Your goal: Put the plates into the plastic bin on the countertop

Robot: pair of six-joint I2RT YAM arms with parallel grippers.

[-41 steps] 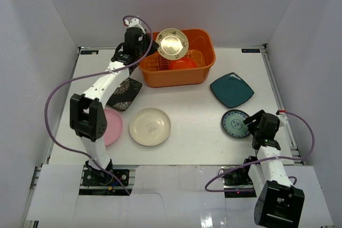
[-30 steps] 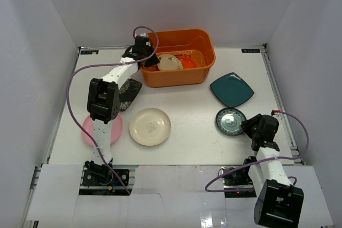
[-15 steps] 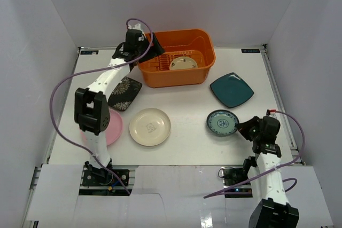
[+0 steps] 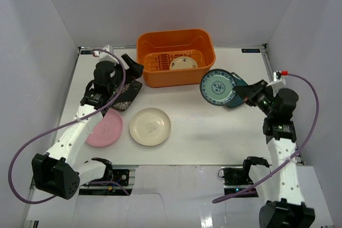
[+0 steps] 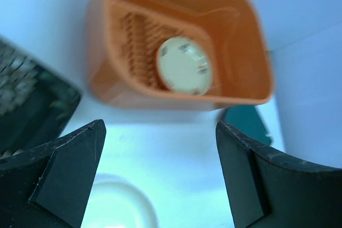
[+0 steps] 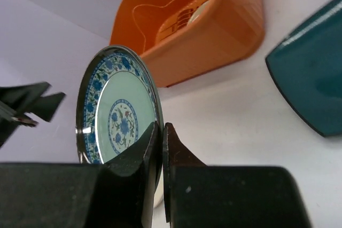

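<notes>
right claw (image 4: pixel 240 92) pinching rim of blue-patterned plate (image 4: pixel 217 88), tilted, clear of tabletop (image 4: pixel 187 116), beside teal plate (image 6: pixel 315 84), near orange bin (image 4: pixel 176 37) | left claw (image 4: pixel 130 68) spread, empty, near black floral plate (image 4: pixel 124 99) | cream floral plate (image 4: pixel 183 63) inside bin

place: robot lab test cell | cues: plain white walls (image 4: pixel 176 4) enclosing white countertop (image 4: pixel 189 126) | bolted left arm (image 4: pixel 72 134), right arm (image 4: pixel 280 153)
</notes>
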